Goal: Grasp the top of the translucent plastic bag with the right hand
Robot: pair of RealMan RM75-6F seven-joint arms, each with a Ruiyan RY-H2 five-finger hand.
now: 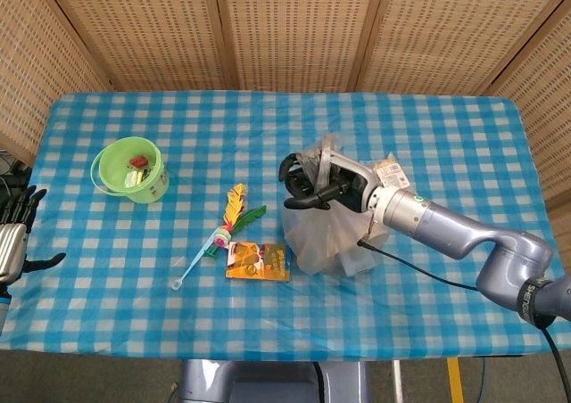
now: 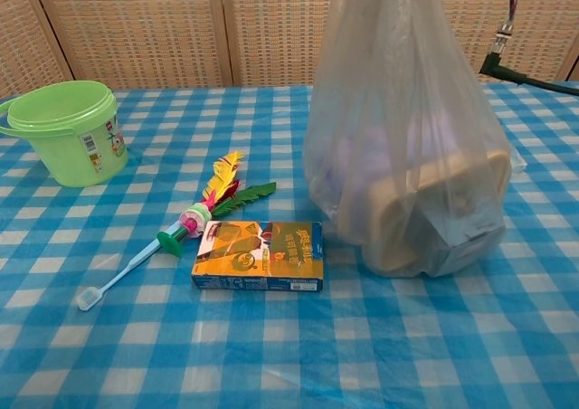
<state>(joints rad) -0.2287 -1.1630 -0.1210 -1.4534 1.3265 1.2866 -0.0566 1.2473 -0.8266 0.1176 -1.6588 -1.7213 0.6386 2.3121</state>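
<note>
**Right hand at bag top**

Right hand (image 1: 314,182) has its fingers curled around the gathered top of the bag (image 2: 407,156), which stands right of centre on the tabletop (image 1: 446,127). Grasp looks essentially made; firmness unconfirmed. Left hand (image 1: 11,234) idle at the edge, fingers released.

From overhead I see my right hand (image 1: 323,182) curled around the gathered top of the translucent plastic bag (image 1: 326,235), which stands on the blue checked tablecloth (image 1: 428,135) with pale contents showing through. To its left lie an orange box (image 1: 258,261), a toothbrush with a feathered toy (image 1: 219,234) and a green bucket (image 1: 130,170). My left hand (image 1: 16,238) rests at the table's left edge with its fingers apart, holding nothing.
</note>
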